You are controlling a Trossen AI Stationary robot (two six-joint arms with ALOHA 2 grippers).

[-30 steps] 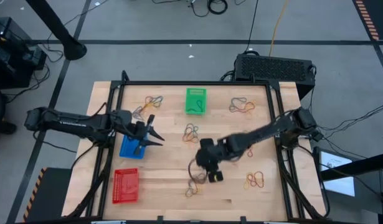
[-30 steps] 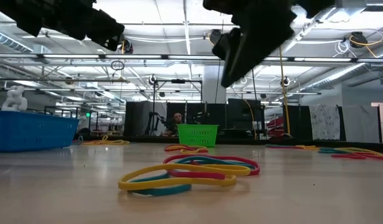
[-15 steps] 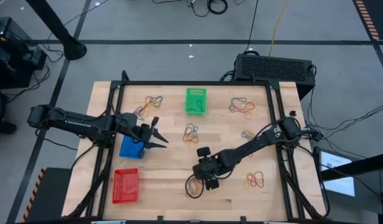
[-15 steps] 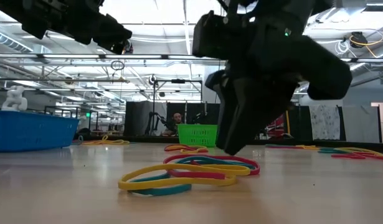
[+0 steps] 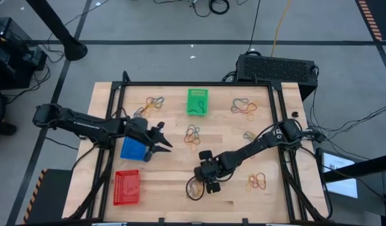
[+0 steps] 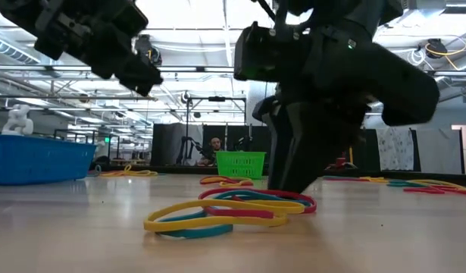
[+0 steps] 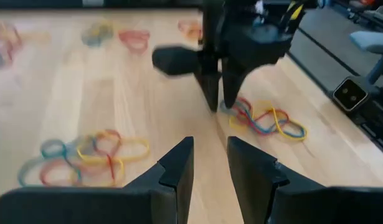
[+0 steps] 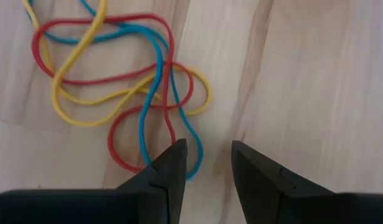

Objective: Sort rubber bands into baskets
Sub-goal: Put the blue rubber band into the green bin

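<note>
— Rubber bands, thin red, yellow and blue loops tangled in a pile [image 8: 116, 93], lie on the wooden table [image 5: 243, 194] under my right gripper [image 8: 207, 163], jaws parted, empty.

— Risk?

— One finger could snag several colours together.

— Beyond it?

— My left gripper [image 7: 210, 163] hovers beside the blue mesh basket [image 5: 131, 149], slightly parted, empty. It has swung further inward; the right has dropped low.
</note>
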